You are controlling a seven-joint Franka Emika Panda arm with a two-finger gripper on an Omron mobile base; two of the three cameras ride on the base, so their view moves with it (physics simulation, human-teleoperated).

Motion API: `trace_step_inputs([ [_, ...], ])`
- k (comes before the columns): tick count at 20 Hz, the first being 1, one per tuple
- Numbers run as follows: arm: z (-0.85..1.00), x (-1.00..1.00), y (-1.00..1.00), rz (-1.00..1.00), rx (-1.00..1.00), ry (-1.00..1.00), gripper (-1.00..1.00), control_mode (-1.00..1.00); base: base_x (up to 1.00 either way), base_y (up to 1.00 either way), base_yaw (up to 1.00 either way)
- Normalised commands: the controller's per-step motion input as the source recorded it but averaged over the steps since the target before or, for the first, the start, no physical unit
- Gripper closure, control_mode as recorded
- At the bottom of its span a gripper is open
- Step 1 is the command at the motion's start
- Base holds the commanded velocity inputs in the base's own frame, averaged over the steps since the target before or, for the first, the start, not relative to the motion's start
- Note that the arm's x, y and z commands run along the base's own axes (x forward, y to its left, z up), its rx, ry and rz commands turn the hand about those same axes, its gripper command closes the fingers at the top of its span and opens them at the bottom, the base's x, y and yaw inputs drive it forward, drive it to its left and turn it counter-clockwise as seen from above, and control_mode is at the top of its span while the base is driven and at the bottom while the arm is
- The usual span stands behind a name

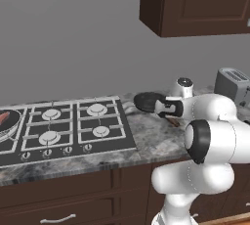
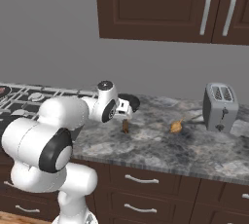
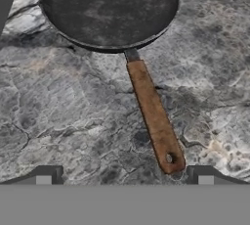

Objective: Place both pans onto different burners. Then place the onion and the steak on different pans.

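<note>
The hob (image 1: pixel 63 131) is seen at the left, with one pan (image 1: pixel 7 123) on its far-left burner, the steak (image 1: pixel 4 118) laid in it. The second pan (image 3: pixel 108 9) is set on the grey stone counter (image 3: pixel 58 116) beside the hob — its brown handle (image 3: pixel 155 116) is pointed straight back toward the gripper (image 3: pixel 124 177). The jaws are spread wide, nothing held; the onion (image 2: pixel 176 127) is found near the toaster (image 2: pixel 220 106), and no writing can be read.

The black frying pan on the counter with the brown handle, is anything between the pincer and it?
Nothing visible. The hand view shows the open pincer above bare grey stone counter, with the black frying pan ahead and the end of its brown handle lying between the fingertips.
</note>
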Motion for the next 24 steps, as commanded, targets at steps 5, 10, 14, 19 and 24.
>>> trace_step_inputs([
  [5,-0.28,0.15,-0.01,0.02,-0.02,0.0,-1.0,-1.0,0.0,0.0,0.0],
  [10,-0.19,0.14,-0.1,0.03,-0.03,0.0,-1.0,-1.0,0.0,0.0,0.0],
  [14,-0.16,0.18,-0.14,0.02,-0.02,0.0,-1.0,-1.0,0.0,0.0,0.0],
  [19,-0.21,0.29,-0.14,0.0,0.0,0.0,-1.0,-1.0,0.0,0.0,0.0],
  [24,-0.18,0.38,-0.12,0.0,0.0,0.0,-1.0,-1.0,0.0,0.0,0.0],
])
